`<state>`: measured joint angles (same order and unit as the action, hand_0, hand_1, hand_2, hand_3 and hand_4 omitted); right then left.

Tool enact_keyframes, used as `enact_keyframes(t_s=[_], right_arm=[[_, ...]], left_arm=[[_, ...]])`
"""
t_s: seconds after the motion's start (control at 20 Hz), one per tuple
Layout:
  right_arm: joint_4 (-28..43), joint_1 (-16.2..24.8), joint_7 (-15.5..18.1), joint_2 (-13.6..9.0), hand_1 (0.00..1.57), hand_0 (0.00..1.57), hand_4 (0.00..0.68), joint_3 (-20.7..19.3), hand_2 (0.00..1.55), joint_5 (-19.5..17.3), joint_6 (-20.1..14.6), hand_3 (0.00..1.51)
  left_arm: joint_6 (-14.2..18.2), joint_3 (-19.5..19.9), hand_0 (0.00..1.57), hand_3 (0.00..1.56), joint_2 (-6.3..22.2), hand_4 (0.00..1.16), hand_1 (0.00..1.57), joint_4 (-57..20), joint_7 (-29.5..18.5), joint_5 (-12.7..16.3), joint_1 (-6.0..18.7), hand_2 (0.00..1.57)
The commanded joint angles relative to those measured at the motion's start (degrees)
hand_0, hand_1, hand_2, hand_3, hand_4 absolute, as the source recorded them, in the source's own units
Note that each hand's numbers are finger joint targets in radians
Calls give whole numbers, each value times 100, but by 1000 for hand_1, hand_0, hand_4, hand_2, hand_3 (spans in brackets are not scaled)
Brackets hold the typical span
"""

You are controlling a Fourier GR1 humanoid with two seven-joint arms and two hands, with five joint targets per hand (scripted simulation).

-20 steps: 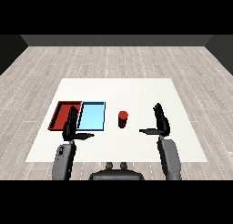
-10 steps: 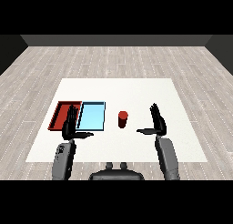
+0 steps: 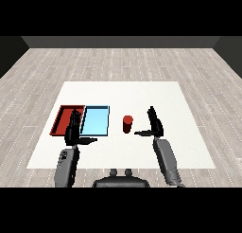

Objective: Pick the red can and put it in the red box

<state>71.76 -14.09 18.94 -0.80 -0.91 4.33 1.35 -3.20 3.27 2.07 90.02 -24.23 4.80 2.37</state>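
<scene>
Nearest, the left hand [image 3: 73,131] is spread with straight fingers over the near edges of the 2 trays, and the right hand [image 3: 153,123] is spread too, thumb pointing toward the red can [image 3: 127,123]. The can stands upright on the white table [image 3: 142,94], between the right hand and the light blue tray [image 3: 95,121], touching neither; the red tray [image 3: 64,119] lies left of the blue one

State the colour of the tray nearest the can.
Light blue: the flat rectangular tray, seen in the head view.

We see bare surface [image 3: 142,97] between the right robot hand [image 3: 153,124] and the red can [image 3: 127,123]; left of the can, only the light blue tray [image 3: 96,120] lies before the red tray [image 3: 64,118].
</scene>
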Motion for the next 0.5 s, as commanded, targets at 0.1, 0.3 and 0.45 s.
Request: enact_keyframes(t_s=[0.1, 0.3, 0.45], right_arm=[[-834, -626, 146, 76, 0, 0, 0, 181, 0, 282, -145, 0], [-1481, -998, 340, 47, 0, 0, 0, -185, 0, 290, 87, 0], [-1417, -812, 416, 78, 0, 0, 0, 220, 0, 551, -116, 0]], left_arm=[[96, -25, 0, 0, -26, 0, 0, 33, 98, -39, 59, 0], [-64, -8, 0, 0, 137, 0, 0, 630, 477, 118, -236, 0], [-49, -82, 0, 0, 28, 0, 0, 545, 277, 73, -285, 0]])
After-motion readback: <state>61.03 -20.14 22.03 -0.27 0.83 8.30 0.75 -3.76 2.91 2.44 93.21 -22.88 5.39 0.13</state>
